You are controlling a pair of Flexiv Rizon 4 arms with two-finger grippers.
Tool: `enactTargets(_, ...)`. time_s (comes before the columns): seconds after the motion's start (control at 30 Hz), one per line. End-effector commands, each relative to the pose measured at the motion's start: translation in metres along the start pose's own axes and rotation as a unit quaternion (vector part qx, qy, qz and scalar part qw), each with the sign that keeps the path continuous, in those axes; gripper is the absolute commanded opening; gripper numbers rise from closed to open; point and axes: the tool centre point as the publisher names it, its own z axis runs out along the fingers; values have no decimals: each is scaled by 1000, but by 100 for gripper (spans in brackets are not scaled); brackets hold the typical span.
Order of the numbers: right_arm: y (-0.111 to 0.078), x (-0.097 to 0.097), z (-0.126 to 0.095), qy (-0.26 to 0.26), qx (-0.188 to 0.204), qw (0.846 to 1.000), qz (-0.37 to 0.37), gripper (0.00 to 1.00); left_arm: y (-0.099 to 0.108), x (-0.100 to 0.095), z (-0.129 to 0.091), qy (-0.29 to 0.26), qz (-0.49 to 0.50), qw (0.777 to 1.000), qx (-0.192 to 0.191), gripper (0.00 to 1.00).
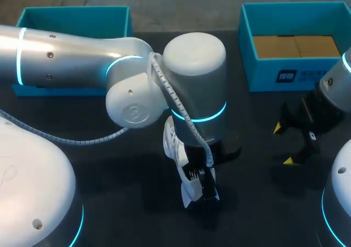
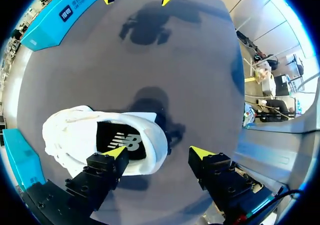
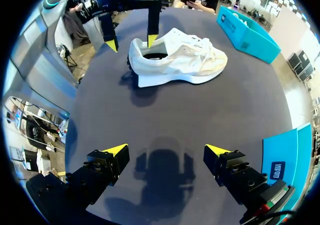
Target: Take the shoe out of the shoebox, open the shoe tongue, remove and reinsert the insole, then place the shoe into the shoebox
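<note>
A white shoe (image 1: pixel 176 148) lies on the dark table near the middle, largely under my left arm. In the left wrist view the shoe (image 2: pixel 75 130) shows its black insole (image 2: pixel 117 140). My left gripper (image 2: pixel 158 152) straddles the heel collar, open: one yellow tip (image 2: pixel 116 152) is inside the shoe's opening and the other (image 2: pixel 200 152) stands outside the heel, apart from it. The right wrist view shows the shoe (image 3: pixel 185 60) ahead with the left gripper's fingers (image 3: pixel 151 39) at its heel. My right gripper (image 3: pixel 165 150) (image 1: pixel 284 144) hangs open and empty to the right of the shoe.
A teal shoebox (image 1: pixel 258 66) with brown cardboard inside stands at the back right. A second teal box (image 1: pixel 74 17) sits at the back left, partly behind my left arm. Bare table lies between the shoe and my right gripper.
</note>
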Motion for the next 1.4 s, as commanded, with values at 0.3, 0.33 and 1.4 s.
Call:
enactTargets(0.3, 1, 1, 1, -1, 1, 1000, 0, 100, -8, 5, 18, 9, -8, 1000, -13, 62)
enactTargets(0.33, 1, 1, 1, -1, 1, 1000, 0, 100, -8, 6, 19, 7, -11, 1000, -17, 58)
enactTargets(1.4, 1, 1, 1, -1, 1, 1000, 0, 100, -1, 6, 54, 11, -48, 997, -56, 18)
